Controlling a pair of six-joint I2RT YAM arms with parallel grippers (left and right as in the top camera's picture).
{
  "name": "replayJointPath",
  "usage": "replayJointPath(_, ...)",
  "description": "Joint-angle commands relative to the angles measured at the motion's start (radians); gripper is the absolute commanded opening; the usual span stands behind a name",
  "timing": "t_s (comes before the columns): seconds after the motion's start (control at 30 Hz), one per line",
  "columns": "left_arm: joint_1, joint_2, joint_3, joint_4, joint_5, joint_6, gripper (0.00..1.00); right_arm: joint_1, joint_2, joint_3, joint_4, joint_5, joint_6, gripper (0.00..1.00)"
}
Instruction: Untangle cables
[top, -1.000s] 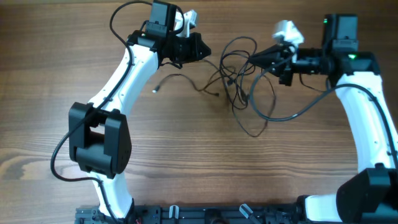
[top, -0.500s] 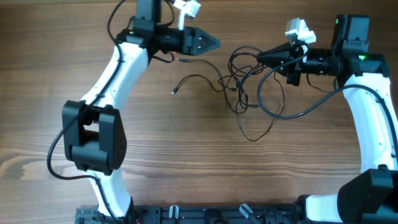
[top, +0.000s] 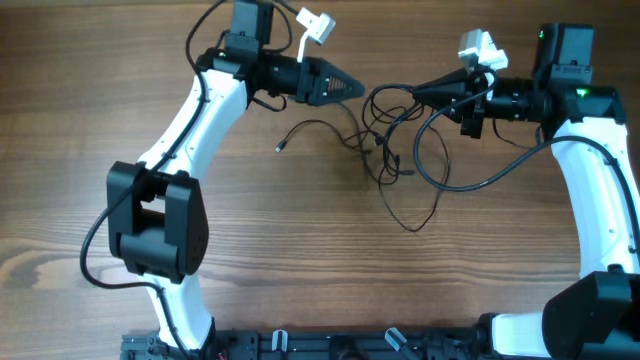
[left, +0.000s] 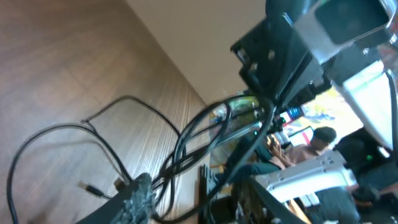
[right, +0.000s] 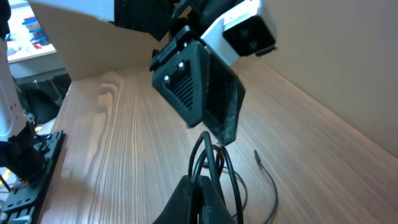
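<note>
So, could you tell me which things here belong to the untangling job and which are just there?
Part of the job:
- thin black cables, tangled, hanging from the right gripper
- right gripper, shut on them
- left gripper, beside the tangle

Not part of it:
- wooden table
- black rail at the near edge
- the right arm's own thick black wire

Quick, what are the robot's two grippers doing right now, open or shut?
Left gripper: part open.
Right gripper: shut on the cables.

Cables (top: 381, 142): crossings too fine overhead
</note>
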Motion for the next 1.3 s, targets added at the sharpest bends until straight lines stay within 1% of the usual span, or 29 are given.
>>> replayJointPath(0.0,0.003,-0.005,0.003,-0.098,0.026,0.17,0.45,0.002,-0.019,0.01,-0.002,-0.031,-0.018,0.04)
replayJointPath(0.07,0.003,-0.005,0.003,-0.148,0.026,0.227,0.46,0.002,-0.019,0.01,-0.002,-0.031,-0.018,0.04)
replayJointPath(0.17,0.003,-0.005,0.003,-0.192,0.023,0.299,0.51,0.002,-0.018,0.01,-0.002,-0.031,-0.018,0.04)
replayJointPath(0.2,0.0,-0.005,0.003,-0.188,0.007,0.299,0.53,0.002,-0.018,0.01,-0.002,-0.031,-0.018,0.04)
replayJointPath(0.27,-0.013,-0.005,0.003,-0.177,-0.075,0.302,0.55,0.002,-0.018,0.01,-0.002,-0.031,-0.017,0.04)
replayJointPath(0.3,-0.033,-0.005,0.003,-0.166,-0.182,0.302,0.56,0.002,-0.018,0.01,-0.002,-0.031,-0.018,0.04)
replayJointPath(0.33,-0.044,-0.005,0.003,-0.162,-0.222,0.302,0.58,0.002,-0.018,0.01,-0.002,-0.031,-0.018,0.04)
replayJointPath(0.47,-0.08,-0.005,0.003,-0.106,-0.286,0.301,0.59,0.002,-0.018,0.01,-0.002,-0.031,-0.018,0.04)
replayJointPath(0.5,-0.087,-0.005,0.003,-0.086,-0.297,0.301,0.6,0.002,-0.018,0.01,-0.002,-0.031,-0.018,0.04)
replayJointPath(0.57,-0.097,-0.005,0.003,-0.047,-0.325,0.292,0.65,0.002,-0.018,0.01,-0.002,-0.031,-0.017,0.04)
replayJointPath(0.6,-0.098,-0.005,0.003,-0.033,-0.33,0.293,0.65,0.002,-0.018,0.01,-0.002,-0.031,-0.018,0.04)
replayJointPath(0.67,-0.098,-0.005,0.003,-0.026,-0.33,0.293,0.57,0.002,-0.018,0.01,-0.001,-0.031,-0.018,0.04)
replayJointPath(0.73,-0.089,-0.005,0.003,-0.029,-0.33,0.292,0.44,0.002,-0.018,0.01,-0.001,-0.031,-0.018,0.04)
replayJointPath(0.77,-0.084,-0.005,0.003,-0.031,-0.33,0.29,0.39,0.002,-0.018,0.01,-0.001,-0.031,-0.017,0.04)
replayJointPath(0.9,-0.072,-0.005,0.003,-0.039,-0.33,0.285,0.36,0.002,-0.018,0.01,-0.001,-0.031,-0.018,0.04)
replayJointPath(1.03,-0.071,-0.005,0.003,-0.051,-0.33,0.286,0.25,0.002,-0.018,0.01,-0.002,-0.031,-0.017,0.04)
replayJointPath(1.1,-0.071,-0.005,0.003,-0.05,-0.329,0.286,0.24,0.002,-0.018,0.01,-0.002,-0.031,-0.017,0.04)
replayJointPath(1.13,-0.071,-0.005,0.003,-0.048,-0.329,0.286,0.24,0.002,-0.018,0.01,-0.002,-0.031,-0.018,0.04)
replayJointPath(1.17,-0.071,-0.005,0.003,-0.047,-0.325,0.285,0.31,0.002,-0.018,0.01,-0.002,-0.031,-0.017,0.04)
replayJointPath(1.2,-0.071,-0.005,0.003,-0.046,-0.322,0.286,0.42,0.002,-0.018,0.01,-0.002,-0.031,-0.017,0.04)
replayJointPath(1.23,-0.071,-0.005,0.003,-0.045,-0.313,0.286,0.48,0.002,-0.018,0.01,-0.002,-0.031,-0.017,0.04)
replayJointPath(1.27,-0.07,-0.005,0.003,-0.042,-0.293,0.286,0.5,0.002,-0.018,0.01,-0.002,-0.031,-0.017,0.04)
